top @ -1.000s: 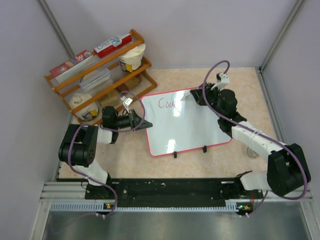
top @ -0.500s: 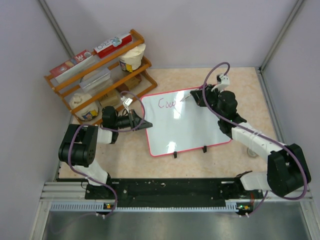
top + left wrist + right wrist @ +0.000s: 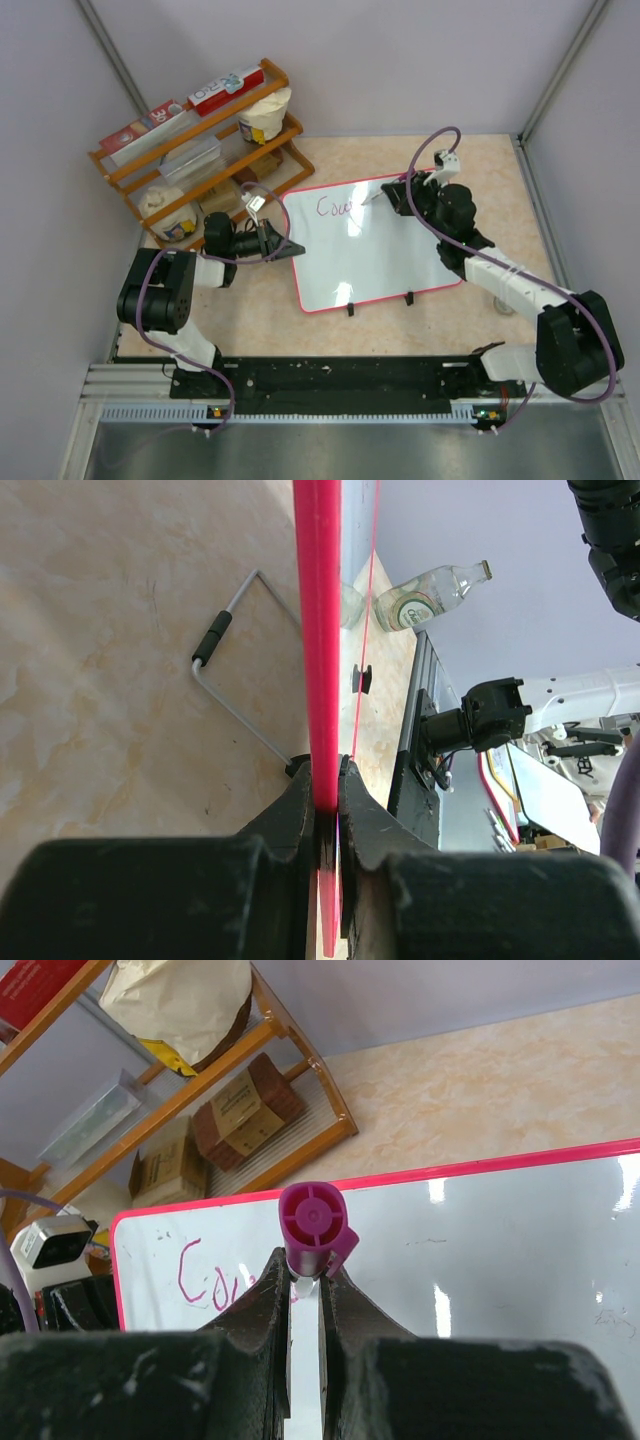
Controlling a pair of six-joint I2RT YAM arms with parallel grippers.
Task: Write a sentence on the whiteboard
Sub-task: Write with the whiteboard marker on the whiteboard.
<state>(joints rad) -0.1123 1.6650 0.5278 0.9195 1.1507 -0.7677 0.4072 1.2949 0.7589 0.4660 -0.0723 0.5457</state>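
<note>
- Your left gripper [image 3: 325, 772] has its jaws clenched on the pink-red rim of the whiteboard [image 3: 375, 255]. The board lies mid-worktop [image 3: 420, 330], left edge in that pinch. It's a thin bite on a slick edge. A hard sideways drag from the pen could slip the rim out, and then the board swivels under the nib.
- Your right gripper [image 3: 305, 1272] has its jaws grasping the marker [image 3: 312, 1218], purple end toward the wrist camera, nib down over the board's far-left area. Only a short stretch of barrel is gripped, so pressure may tilt it or push it up through the jaws. You'd get faint or broken strokes.
- The sentence [image 3: 212, 1278] is barely begun. I read roughly "Cou", close under the far rim, so most of the writing is ahead. That line has little margin above it, and an upward drift would run the ink onto the rim.
- Press too hard and you shove the board. Press too lightly and the letters skip.
- Watch the second line: the right wrist will work just below fresh ink, and a low pass could smear it.
- The wooden rack [image 3: 200, 140] stands close behind your left arm, so a swinging board could nudge that arm into it.
</note>
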